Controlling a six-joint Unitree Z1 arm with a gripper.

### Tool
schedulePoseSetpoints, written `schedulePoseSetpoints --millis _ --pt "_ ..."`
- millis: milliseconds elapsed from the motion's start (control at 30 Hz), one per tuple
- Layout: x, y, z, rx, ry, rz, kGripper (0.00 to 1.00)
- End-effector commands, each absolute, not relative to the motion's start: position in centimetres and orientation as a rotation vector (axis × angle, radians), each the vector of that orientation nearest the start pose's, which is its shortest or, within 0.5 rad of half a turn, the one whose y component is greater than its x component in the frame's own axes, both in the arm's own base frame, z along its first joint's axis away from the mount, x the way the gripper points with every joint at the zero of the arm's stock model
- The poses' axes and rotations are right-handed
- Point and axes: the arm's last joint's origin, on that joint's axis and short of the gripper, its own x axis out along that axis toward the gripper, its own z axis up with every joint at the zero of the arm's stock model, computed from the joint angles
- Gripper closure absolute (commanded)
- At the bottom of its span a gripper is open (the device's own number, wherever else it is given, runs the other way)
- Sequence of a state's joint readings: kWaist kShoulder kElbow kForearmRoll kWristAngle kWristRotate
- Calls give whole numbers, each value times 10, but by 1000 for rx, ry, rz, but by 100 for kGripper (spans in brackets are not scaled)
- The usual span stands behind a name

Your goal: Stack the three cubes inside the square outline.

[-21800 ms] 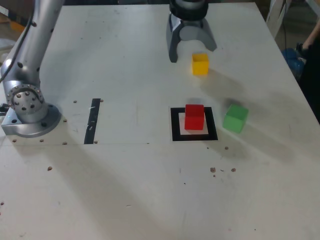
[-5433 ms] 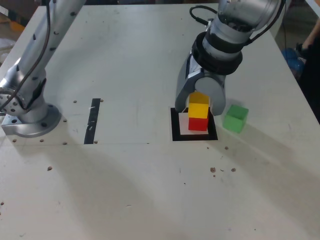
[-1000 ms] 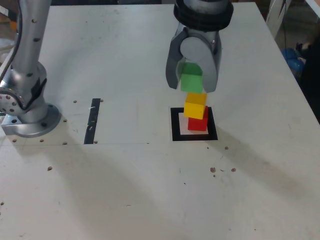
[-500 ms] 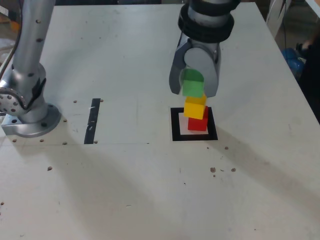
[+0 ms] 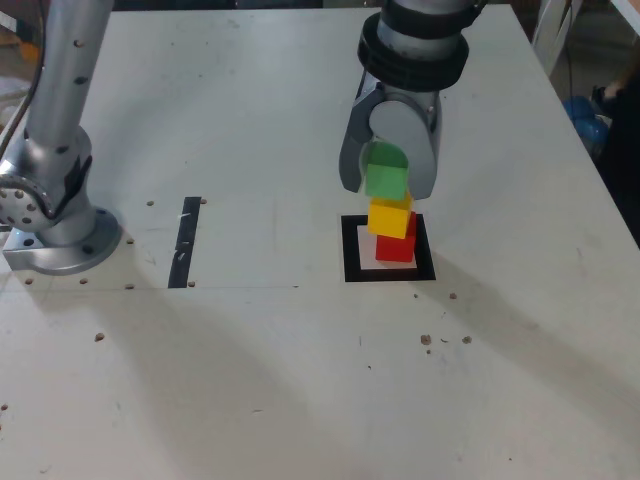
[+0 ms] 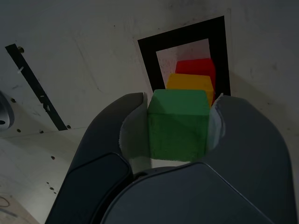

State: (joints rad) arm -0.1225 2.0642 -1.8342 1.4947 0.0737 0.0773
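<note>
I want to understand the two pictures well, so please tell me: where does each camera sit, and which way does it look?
Exterior view: off the arm, above the table, looking down on the square outline, the arm's base and the gripper.
Wrist view: on the wrist, looking along the jaws at the green cube they clamp.
Shared: green cube, yellow cube, red cube, outline, tape strip.

We noted a silver-grey arm (image 5: 60,110) with dark screw holes, black wrist rings, and a grey curved-fingered gripper (image 5: 388,180).
</note>
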Motion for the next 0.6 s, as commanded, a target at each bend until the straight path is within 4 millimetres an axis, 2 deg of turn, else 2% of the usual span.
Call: schedulePoseSetpoints --millis 0,267,400,567 --pt "372 -41 295 220 1734 -111 65" --pt "375 -39 286 205 1750 -144 23" --pt "376 -39 286 212 1737 -139 11" --pt "376 -38 290 220 1720 -126 3"
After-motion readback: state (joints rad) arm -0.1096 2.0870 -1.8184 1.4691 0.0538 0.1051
